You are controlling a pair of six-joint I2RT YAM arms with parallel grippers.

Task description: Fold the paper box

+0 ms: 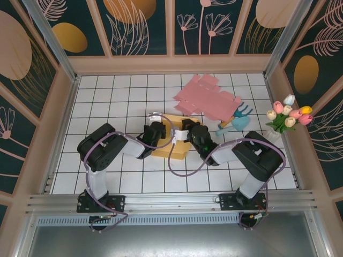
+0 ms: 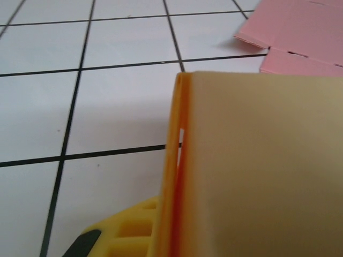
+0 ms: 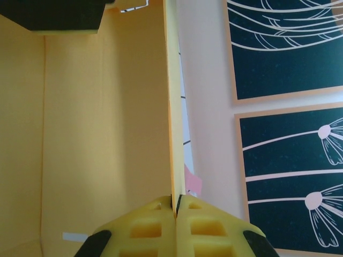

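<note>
**Box walls up, both end effectors pinching: fold well along but not finished**

Nearest its own camera, the right end effector (image 3: 176, 211) is closed on a thin upright wall of the yellow paper box (image 1: 177, 152). The wall's edge runs straight out from between the two fingertips, and the box interior lies to their left. That interior shows a floor and a standing side panel, so the sheet has already been raised into a tray shape.

The left end effector (image 1: 162, 130) is also closed. In its wrist view one finger (image 2: 126, 235) presses against a wall that rises directly ahead of it. That wall's edge looks doubled, with small slots in it, which I take to be a side flap folded over on itself.

The box sits on the table (image 1: 107, 96) directly between the two end effectors, touching both. Its open side faces up. The arms hide much of it, so I cannot settle its long axis. The exposed part seems to run from one end effector to the other, slightly skewed to the tile lines.

By my reading, what remains is tucking or locking the pinched walls. I cannot tell whether there is a lid to close.

Beyond both end effectors, well apart from the box, a pink flat box blank lies unfolded.
</note>
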